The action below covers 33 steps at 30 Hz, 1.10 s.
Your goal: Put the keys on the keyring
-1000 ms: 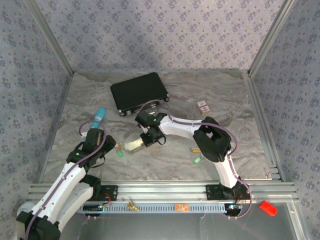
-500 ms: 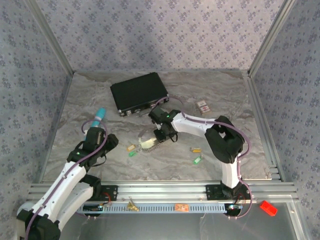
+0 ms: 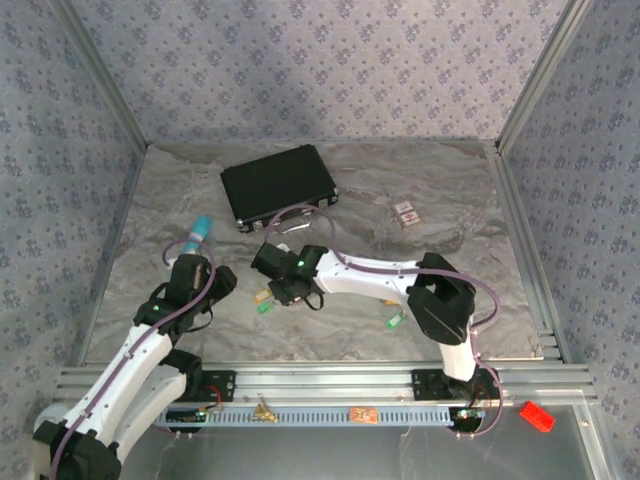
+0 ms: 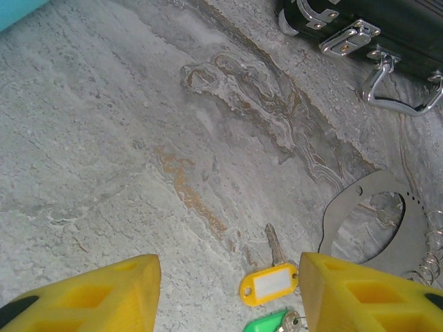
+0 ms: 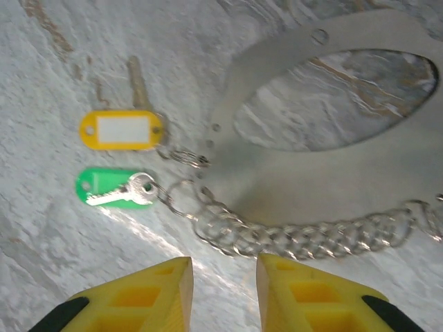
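Since half a second ago the right arm (image 3: 370,278) has swung left across the marbled table (image 3: 455,180). It now lies low and stretched out almost level from its base at the near right. Its wrist is turned down over the spot where the keyring lay a moment before. The left arm (image 3: 150,330) has kept its pose, folded up from the near left corner and aimed toward the same spot.

A closed black case (image 3: 278,185) lies at the far side, with its latches and handle facing the arms. In the right wrist view the keyring (image 5: 304,183) rests flat on the table. It is a broad silvery loop with a linked chain (image 5: 304,238) trailing along its near edge.

The right gripper (image 5: 223,266) hovers just short of that chain. Its yellow fingers are a narrow gap apart, with nothing between them. The left gripper (image 4: 228,266) is spread wide and empty.

A teal stick (image 3: 199,232) lies beyond the left wrist. The yellow key (image 5: 121,129) and the green key (image 5: 111,187) lie side by side just left of the keyring, and their small rings meet its edge and chain. A second green key (image 3: 395,321) lies well apart, near the right arm's elbow. A small card (image 3: 405,213) sits far right.
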{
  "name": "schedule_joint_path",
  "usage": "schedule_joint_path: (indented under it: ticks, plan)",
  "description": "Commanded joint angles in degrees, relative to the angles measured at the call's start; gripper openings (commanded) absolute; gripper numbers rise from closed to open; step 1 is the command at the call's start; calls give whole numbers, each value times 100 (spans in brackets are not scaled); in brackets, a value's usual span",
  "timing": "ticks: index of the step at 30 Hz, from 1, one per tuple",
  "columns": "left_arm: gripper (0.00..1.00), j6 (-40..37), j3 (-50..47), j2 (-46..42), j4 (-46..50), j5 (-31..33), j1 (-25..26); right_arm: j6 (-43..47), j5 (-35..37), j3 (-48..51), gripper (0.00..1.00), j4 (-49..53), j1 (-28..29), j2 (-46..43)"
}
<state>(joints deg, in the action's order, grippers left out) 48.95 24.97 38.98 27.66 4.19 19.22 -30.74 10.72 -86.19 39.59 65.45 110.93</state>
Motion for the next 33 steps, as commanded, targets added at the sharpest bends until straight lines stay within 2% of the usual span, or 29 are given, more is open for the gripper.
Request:
schedule_joint_path:
  ticks: [1, 13, 24, 33]
  plan:
    - [54, -10, -80, -177, 63, 91, 7, -397, 253, -275, 29, 377, 109, 359]
    - [55, 64, -168, -378, 81, 79, 11, -477, 721, -728, 35, 976, 219, 1006]
    - [54, 65, -159, -376, 84, 87, 11, -342, 572, -862, 44, 962, 218, 1224]
    - [54, 36, -103, -356, 122, 133, 11, -342, 777, -939, 42, 1167, 207, 1325]
